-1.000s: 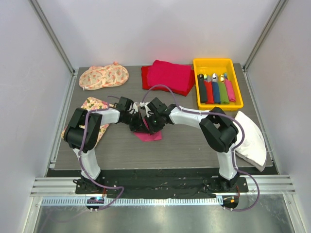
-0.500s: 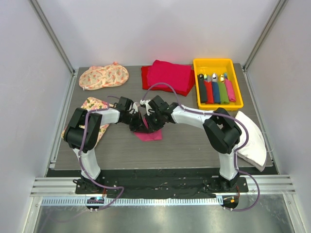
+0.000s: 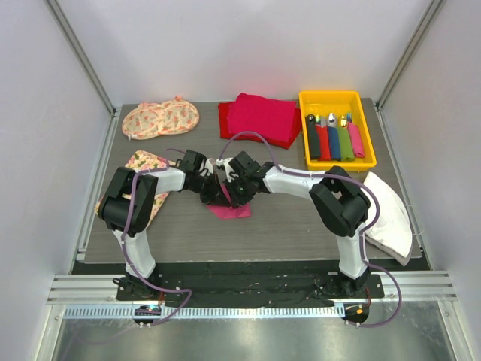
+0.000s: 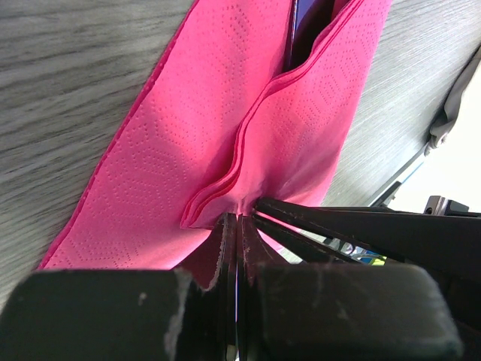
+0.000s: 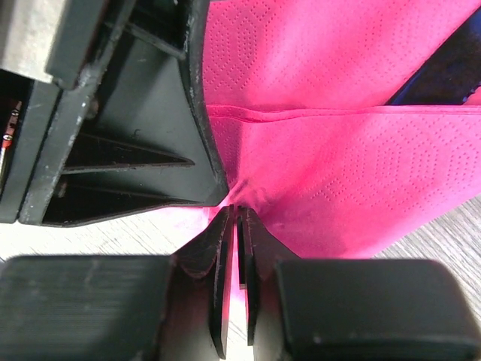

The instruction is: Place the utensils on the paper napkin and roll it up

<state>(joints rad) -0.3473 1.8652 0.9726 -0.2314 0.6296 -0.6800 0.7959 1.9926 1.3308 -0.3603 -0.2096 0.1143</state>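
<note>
Mid-table, the pink paper napkin [image 3: 231, 210] lies folded over a dark-handled utensil [image 4: 307, 34], of which only a sliver shows in the open mouth of the fold. I cannot tell how many pieces are inside.

I have both tools on the same stretch of paper. The left gripper [image 4: 237, 226] is clamped on the bunched layers at the napkin's near edge. The right gripper [image 5: 234, 226] pinches the sheet almost tip to tip with it, its jaws nearly closed with pink paper between them. The arms meet over the grey table [image 3: 285, 226], well apart from the yellow tray [image 3: 331, 95] of finished bundles and the red cloth pile [image 3: 259, 119] at the far side.

As I judge it, the roll is begun but loose. The main risk is tearing: two pinches this close on thin, embossed paper will rip it if the arms pull apart or twist unevenly. A second risk is the utensil sliding out of the open end if I lift or tilt the fold. The fingers could also collide, given how little room separates them.
</note>
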